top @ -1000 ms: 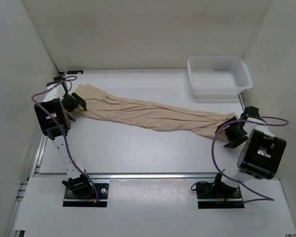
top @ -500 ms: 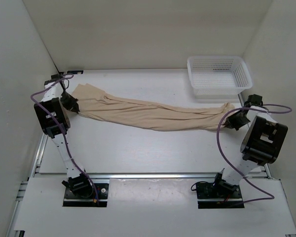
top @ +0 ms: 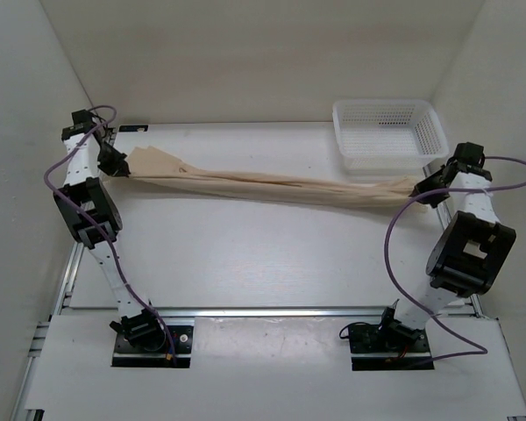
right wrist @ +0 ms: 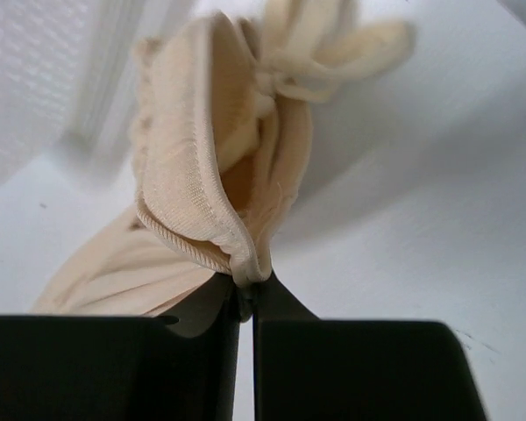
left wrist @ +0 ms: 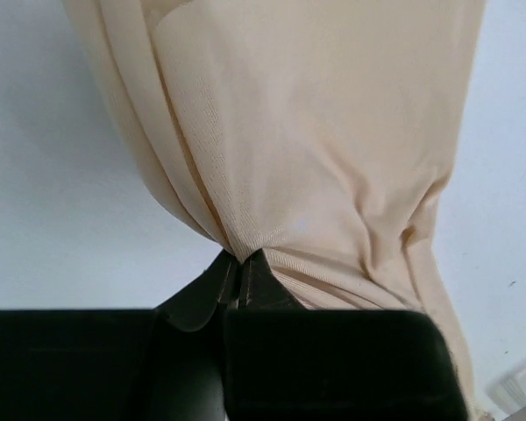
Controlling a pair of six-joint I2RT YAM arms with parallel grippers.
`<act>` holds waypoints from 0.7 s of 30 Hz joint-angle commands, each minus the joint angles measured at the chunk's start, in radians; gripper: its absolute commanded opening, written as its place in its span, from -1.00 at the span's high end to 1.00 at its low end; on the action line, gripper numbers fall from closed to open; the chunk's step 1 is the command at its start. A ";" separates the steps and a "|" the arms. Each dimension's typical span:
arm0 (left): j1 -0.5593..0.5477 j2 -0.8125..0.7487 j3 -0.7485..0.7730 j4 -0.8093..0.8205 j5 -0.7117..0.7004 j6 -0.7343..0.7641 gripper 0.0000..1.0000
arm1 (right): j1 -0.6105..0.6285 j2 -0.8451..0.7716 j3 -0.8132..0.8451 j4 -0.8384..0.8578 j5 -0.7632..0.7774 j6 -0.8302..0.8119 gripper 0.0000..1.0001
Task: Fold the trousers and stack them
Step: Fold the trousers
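Note:
The beige trousers [top: 263, 184] stretch taut in a long band across the table from left to right, lifted off the surface. My left gripper [top: 116, 163] is shut on their left end; in the left wrist view the fabric [left wrist: 316, 158] bunches into the gripper [left wrist: 242, 263]. At the far right, my right gripper [top: 423, 191] is shut on the other end, a ribbed hem [right wrist: 202, 219] pinched at the gripper [right wrist: 250, 285].
A white mesh basket [top: 388, 138] stands at the back right, just behind the right end of the trousers. White walls close in the table on the left, back and right. Both arm bases sit at the near edge.
Both grippers closed on the ends of the trousers, then rose and drew apart. The cloth went from lying slack on the table to a tight raised band.

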 commanded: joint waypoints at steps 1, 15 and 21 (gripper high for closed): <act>0.019 -0.112 -0.105 0.023 -0.035 0.009 0.79 | -0.005 -0.093 -0.121 -0.038 0.063 0.009 1.00; 0.053 -0.323 -0.440 0.023 -0.155 0.069 -1.00 | -0.005 -0.381 -0.250 -0.118 0.188 0.045 -0.87; 0.062 -0.250 -0.363 0.012 -0.210 0.021 -0.94 | 0.033 -0.403 -0.184 -0.150 0.134 0.026 -0.87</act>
